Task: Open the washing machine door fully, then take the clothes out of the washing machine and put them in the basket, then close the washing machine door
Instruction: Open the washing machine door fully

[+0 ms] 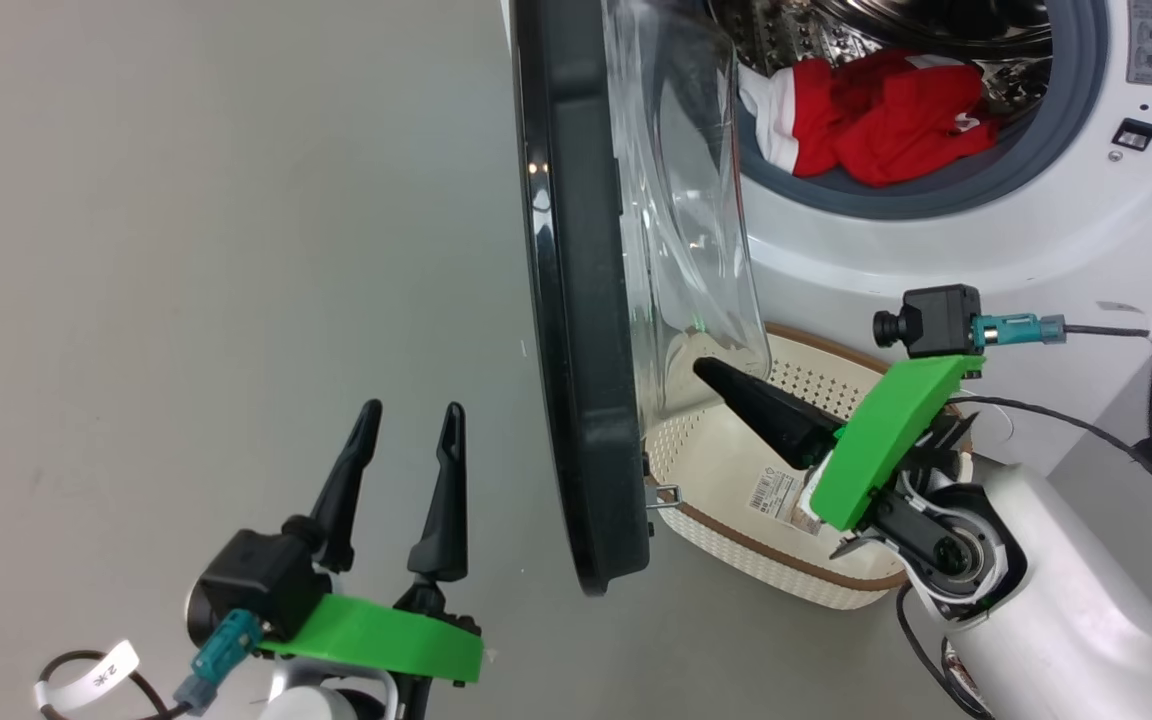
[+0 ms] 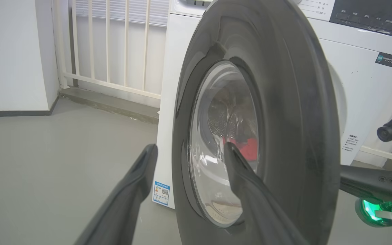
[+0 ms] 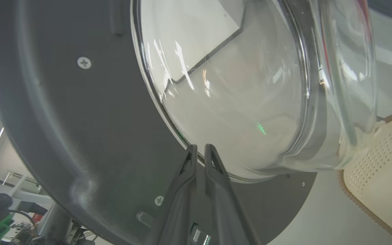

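Head view: washing machine (image 1: 936, 250) upper right of frame, clothes (image 1: 876, 120) inside drum. Washing machine door (image 1: 576, 330) at centre, swung out edge-on, glass bowl bulging toward machine. Basket (image 1: 736, 470) on floor lower right of centre, below drum opening, beside door. Right hand (image 1: 706, 372) over basket, against door's inner side. Left hand (image 1: 411, 420) lower left, apart from door's outer side.

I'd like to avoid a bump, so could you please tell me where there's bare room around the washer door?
Free: the grey floor left of the door, around the open left tool. Crowded: right of the door, where the basket sits below the washer with the right tool over it, tips close to the door glass. Clothes lie in the drum mouth.
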Robot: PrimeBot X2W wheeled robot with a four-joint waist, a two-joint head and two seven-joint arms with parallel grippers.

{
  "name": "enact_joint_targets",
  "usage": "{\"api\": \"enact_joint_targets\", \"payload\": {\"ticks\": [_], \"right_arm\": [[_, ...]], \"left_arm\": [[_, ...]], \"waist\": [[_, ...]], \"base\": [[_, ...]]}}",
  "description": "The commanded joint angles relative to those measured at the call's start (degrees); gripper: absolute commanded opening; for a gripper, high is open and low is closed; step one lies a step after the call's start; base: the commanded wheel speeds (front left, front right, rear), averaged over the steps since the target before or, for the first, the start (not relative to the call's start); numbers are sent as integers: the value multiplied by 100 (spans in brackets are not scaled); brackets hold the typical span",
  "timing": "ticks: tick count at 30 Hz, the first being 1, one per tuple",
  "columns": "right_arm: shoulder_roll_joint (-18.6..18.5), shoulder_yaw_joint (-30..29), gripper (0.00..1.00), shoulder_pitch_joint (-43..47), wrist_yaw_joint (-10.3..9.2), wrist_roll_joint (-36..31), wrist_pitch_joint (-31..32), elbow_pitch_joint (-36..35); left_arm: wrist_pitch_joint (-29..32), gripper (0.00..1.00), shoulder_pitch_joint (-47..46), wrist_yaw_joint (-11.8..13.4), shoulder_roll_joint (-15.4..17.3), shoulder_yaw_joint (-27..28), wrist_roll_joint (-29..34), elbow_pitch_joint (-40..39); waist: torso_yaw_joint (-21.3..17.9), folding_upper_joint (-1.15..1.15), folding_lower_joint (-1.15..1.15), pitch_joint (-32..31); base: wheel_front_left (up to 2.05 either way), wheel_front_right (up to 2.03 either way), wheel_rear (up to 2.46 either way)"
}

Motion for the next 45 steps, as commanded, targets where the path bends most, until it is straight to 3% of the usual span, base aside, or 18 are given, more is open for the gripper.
{"api": "enact_joint_targets", "payload": {"ticks": [1,2,4,6,9,11,22,33,45], "right_arm": [[15,98,44,33,43,-209,-87,-204],[5,95,47,80,43,-500,-195,-271],[0,67,70,185,43,-1103,-394,-412],[13,10,67,306,43,-1727,-583,-576],[130,-136,81,534,43,-2491,-800,-853],[218,-261,98,689,43,-2975,-964,-1027],[519,-1035,100,1425,43,-5541,-2246,-1524],[531,-1436,100,2000,43,-5695,-3196,-1594],[532,-1429,100,2566,43,-5504,-3422,-1573]], "left_arm": [[-56,100,-69,17,125,226,-46,-141],[-59,100,-61,20,124,245,-50,-146],[-63,100,-38,24,119,273,-59,-152],[-66,100,-18,31,112,292,-56,-164],[-70,100,-3,37,102,327,-45,-187],[-73,100,-2,33,97,347,-4,-215],[-76,100,136,-46,44,521,295,-339],[-76,100,330,-47,-10,641,514,-428],[-76,100,496,-52,-33,669,587,-396]], "waist": [[-24,0,0,5],[-39,0,0,6],[-65,0,0,7],[-86,0,0,13],[-114,0,0,24],[-129,0,0,27],[-160,0,0,-42],[-219,0,0,-164],[-305,0,0,-260]], "base": [[0,0,0],[0,0,0],[0,0,0],[0,0,0],[0,0,0],[0,0,0],[0,0,0],[0,0,0],[0,0,0]]}}
